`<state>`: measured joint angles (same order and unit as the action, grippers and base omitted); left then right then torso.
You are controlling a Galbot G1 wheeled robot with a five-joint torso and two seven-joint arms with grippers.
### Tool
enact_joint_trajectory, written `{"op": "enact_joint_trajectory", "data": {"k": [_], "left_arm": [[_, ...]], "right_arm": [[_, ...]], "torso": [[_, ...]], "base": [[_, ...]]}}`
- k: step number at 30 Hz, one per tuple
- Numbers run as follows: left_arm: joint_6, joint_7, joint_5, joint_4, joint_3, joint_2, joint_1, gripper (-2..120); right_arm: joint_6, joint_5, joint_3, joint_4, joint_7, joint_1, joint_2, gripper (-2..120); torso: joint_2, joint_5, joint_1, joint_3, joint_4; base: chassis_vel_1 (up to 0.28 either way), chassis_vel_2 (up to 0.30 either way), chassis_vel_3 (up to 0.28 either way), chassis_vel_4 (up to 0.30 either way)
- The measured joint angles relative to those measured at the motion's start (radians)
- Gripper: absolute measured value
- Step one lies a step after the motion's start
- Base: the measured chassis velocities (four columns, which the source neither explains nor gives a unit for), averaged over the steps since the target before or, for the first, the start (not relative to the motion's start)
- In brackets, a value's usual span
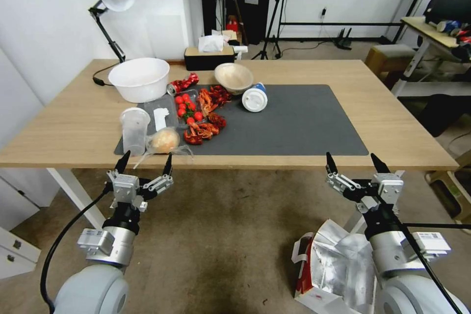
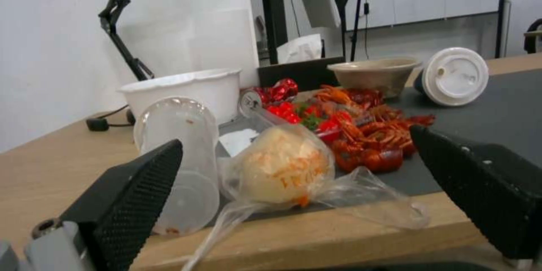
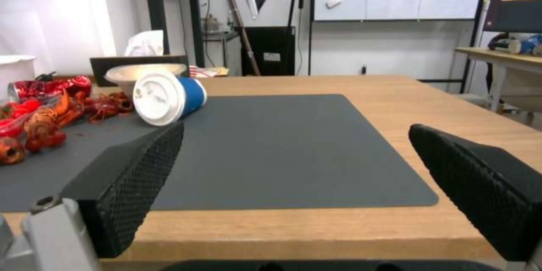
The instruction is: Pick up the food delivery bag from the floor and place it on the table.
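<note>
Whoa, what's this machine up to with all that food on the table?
Nothing is being handled yet. The robot faces the table, with its left hand and right hand both open and empty, held just short of the near edge. The food delivery bag it is meant to lift sits on the floor beside its right arm, foil lining gaping open. The grey mat has free space on its right half.
</note>
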<state>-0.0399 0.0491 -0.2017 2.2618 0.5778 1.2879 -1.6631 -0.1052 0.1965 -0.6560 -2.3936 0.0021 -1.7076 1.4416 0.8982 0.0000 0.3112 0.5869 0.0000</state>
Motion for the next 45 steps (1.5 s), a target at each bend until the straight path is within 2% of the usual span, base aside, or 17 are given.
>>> {"op": "enact_joint_trajectory", "data": {"k": [45], "left_arm": [[-0.006,0.000,0.016,-0.013,-0.034,0.007,-0.008,100]], "right_arm": [[0.001,-0.001,0.006,0.006,0.000,-0.002,0.014,100]], "torso": [[-0.199,0.0000,-0.083,-0.116,0.0000]], "base": [[0.000,0.000,0.000,0.000]]}}
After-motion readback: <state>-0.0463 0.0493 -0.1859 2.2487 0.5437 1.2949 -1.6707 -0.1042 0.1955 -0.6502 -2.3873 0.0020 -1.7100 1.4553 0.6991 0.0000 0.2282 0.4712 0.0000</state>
